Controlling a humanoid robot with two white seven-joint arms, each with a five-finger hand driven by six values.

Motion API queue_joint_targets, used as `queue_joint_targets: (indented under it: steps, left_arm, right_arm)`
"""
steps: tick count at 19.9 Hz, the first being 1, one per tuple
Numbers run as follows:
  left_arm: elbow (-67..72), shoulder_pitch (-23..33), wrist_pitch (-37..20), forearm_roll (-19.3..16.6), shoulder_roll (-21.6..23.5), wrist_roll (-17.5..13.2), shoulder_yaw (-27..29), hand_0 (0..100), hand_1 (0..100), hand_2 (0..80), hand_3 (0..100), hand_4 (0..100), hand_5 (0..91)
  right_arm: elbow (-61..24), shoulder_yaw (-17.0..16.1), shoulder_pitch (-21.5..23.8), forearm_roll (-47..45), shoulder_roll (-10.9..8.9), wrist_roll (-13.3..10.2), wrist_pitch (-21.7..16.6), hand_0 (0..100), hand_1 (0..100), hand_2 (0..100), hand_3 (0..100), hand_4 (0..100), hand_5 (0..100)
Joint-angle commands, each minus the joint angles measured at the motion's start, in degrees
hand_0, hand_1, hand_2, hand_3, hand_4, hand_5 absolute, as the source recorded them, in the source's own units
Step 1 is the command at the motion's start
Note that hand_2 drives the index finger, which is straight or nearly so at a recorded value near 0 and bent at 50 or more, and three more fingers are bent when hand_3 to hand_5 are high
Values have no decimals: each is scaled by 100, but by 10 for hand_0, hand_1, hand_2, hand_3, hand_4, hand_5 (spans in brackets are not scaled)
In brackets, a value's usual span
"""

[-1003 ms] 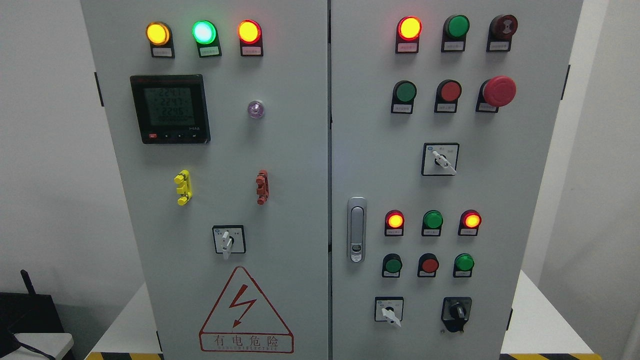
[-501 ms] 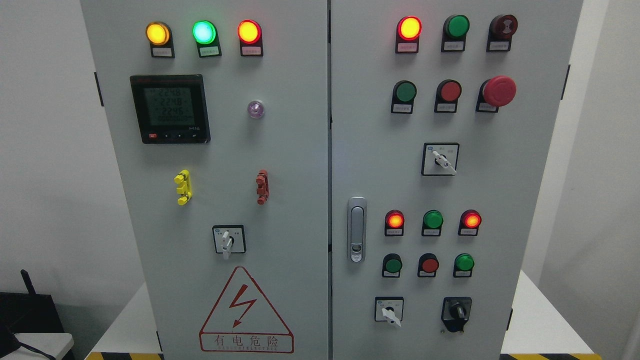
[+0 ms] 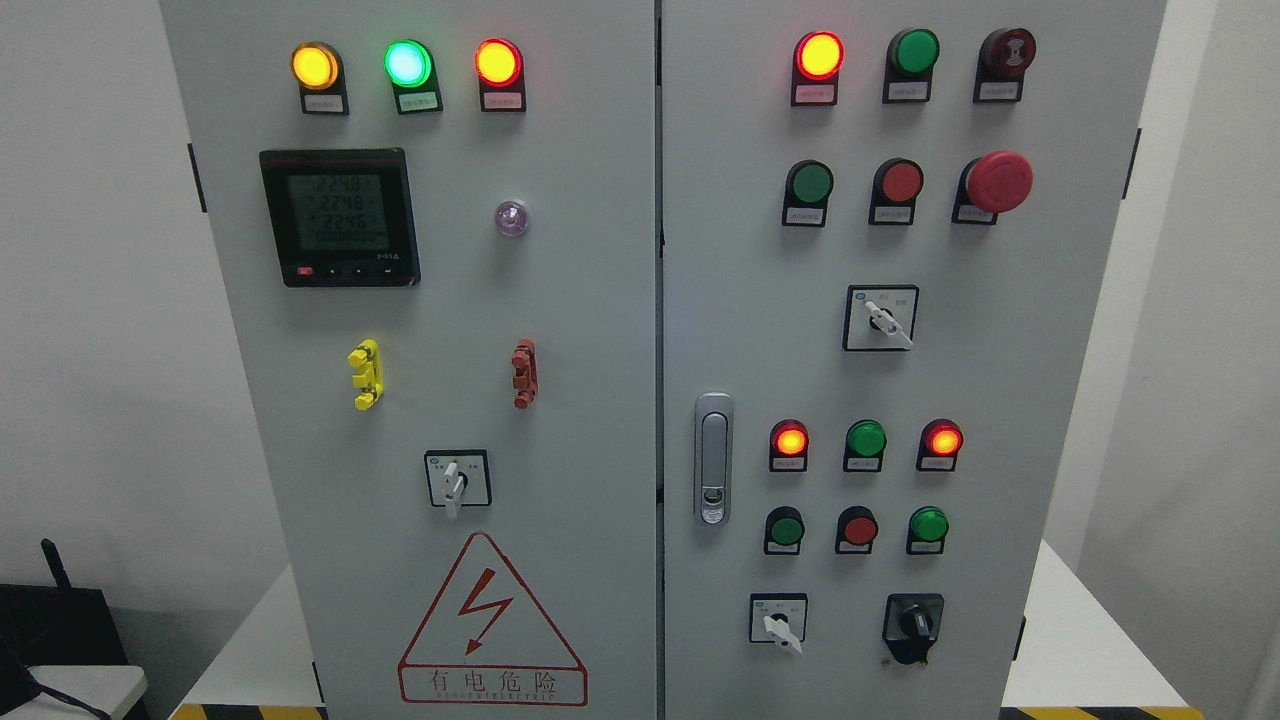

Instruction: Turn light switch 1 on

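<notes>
A grey two-door electrical cabinet (image 3: 600, 330) fills the head view. Its right door carries a row of round push buttons: green (image 3: 786, 530), red (image 3: 858, 530) and green (image 3: 928, 525). Above them sit indicator lamps: lit red (image 3: 790, 440), unlit green (image 3: 865, 439) and lit red (image 3: 944, 440). Rotary selector switches sit at the lower right (image 3: 778, 620), beside it in black (image 3: 912, 625), mid right (image 3: 880, 318) and on the left door (image 3: 457, 479). I cannot tell which control is light switch 1. Neither of my hands shows in the frame.
The left door holds a digital meter (image 3: 339, 217), three lit lamps at the top (image 3: 405, 64) and a high-voltage warning triangle (image 3: 490, 625). A red mushroom emergency stop (image 3: 998, 182) sticks out at the upper right. A silver door handle (image 3: 712, 458) sits near the middle seam.
Only the meter's digits flicker. The cabinet, lamps and switches look the same in all three frames.
</notes>
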Motion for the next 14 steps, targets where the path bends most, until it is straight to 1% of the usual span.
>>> queue_joint_targets:
  steps: [1,4,5,10,14]
  left_arm:
    - [-645,-258,143,-16,-19,331,-1436,263,49,370,481,571,391]
    - [-716,-451,388,-86,-54,656,-1806,243,59,393,497,586,400]
    - [-716,-504,476,-113,-71,727,-1920,233,62,403,506,590,417]
    - [-716,-768,723,-288,-256,833,-2359,196,87,435,542,615,454]
    - [-716,-803,811,-666,-291,1017,-2703,174,101,464,579,644,480]
  right_arm:
    - [0,0,0,-97,0,-4,5,120,389,0,0,0,0]
    - [0,0,0,-106,0,-4,5,120,389,0,0,0,0]
    - [0,0,0,-97,0,-4,5,120,389,0,0,0,0]
    - [0,0,0,-97,0,-4,5,120,389,0,0,0,0]
    - [0,0,0,-97,0,-4,5,120,389,0,0,0,0]
